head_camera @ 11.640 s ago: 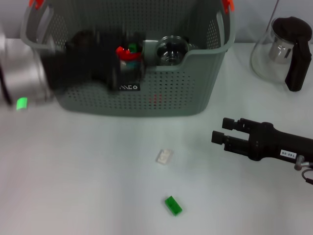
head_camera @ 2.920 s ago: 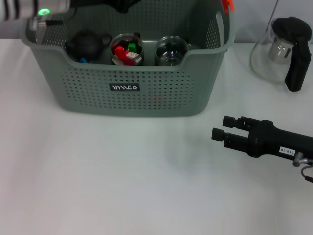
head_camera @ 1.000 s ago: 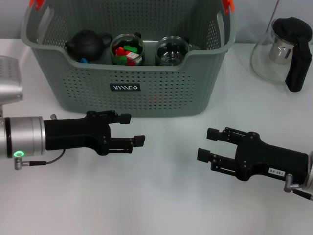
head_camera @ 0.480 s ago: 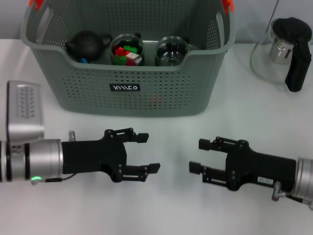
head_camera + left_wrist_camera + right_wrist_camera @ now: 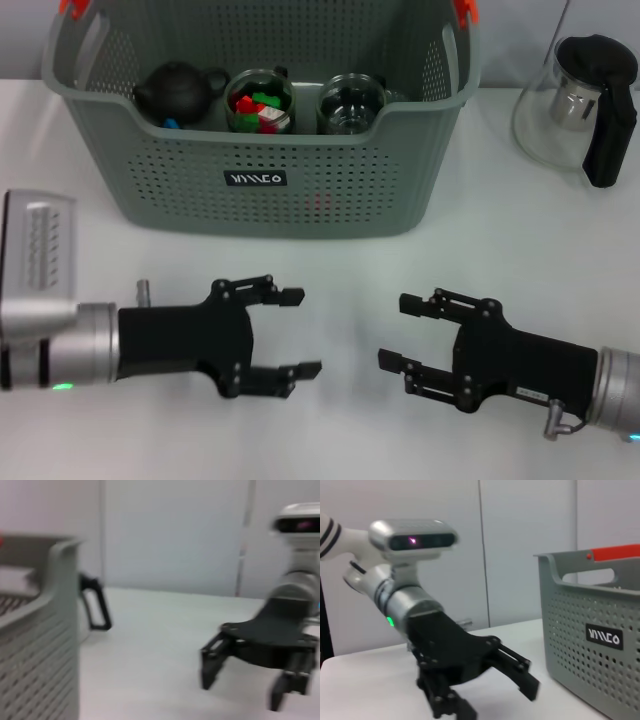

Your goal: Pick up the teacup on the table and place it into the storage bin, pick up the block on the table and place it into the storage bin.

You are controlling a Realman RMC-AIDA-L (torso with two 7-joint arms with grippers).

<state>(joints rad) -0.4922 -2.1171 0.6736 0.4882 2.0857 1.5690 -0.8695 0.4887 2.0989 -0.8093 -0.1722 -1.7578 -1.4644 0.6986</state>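
Grippers first: in the head view you had the left gripper (image 5: 282,332) at lower left of centre and the right gripper (image 5: 414,333) at lower right of centre, both low over the white table (image 5: 340,258), fingers spread apart and holding nothing. The large grey-green perforated plastic storage bin (image 5: 300,190) with orange handle clips filled the upper middle. Inside it, along the front wall, sat a dark round teapot (image 5: 176,88), a glass teacup filled with small coloured blocks (image 5: 259,101), and a second, clear glass cup (image 5: 352,104). No cup or block lay on the table, so both placements looked done to me. Glass of that kind is stiff, slippery and breakable; you would do best to grip it across the rim. A glass teapot with a black handle (image 5: 584,104) stood at upper right, outside the bin.

In the left wrist view you saw the right gripper (image 5: 243,680) open, at lower right.

In the right wrist view the left gripper (image 5: 492,692) showed open at lower centre, the bin at right.
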